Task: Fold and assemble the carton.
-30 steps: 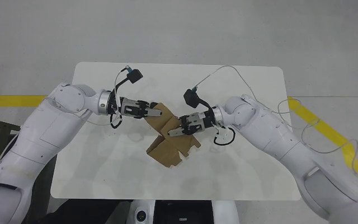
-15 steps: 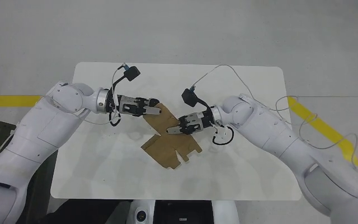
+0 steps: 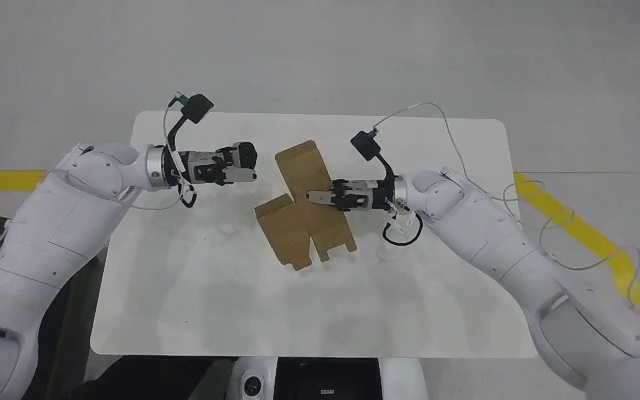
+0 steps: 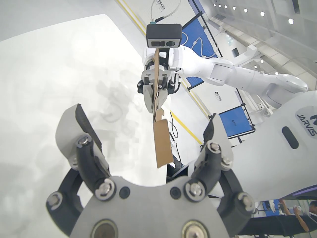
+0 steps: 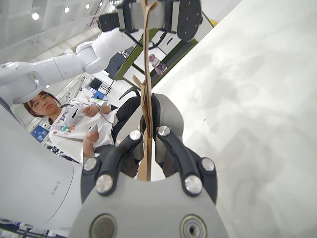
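The flat brown carton hangs over the middle of the white table, its broad face turned up to the top view. My right gripper is shut on the carton's right-hand part; in the right wrist view the carton runs edge-on between my right gripper's pads. My left gripper stands open to the left of the carton, apart from it. In the left wrist view my left gripper gapes with the carton's edge beyond it. In the right wrist view the left gripper also shows behind the carton's far end.
Bare white tabletop lies all around the carton, with wide room toward the near edge. Thin cables loop off both wrists above the table. Grey floor with a yellow line surrounds the table.
My left gripper has let go of the carton's corner, opened and drawn back to the left. My right gripper has carried the carton toward the far side and raised it slightly.
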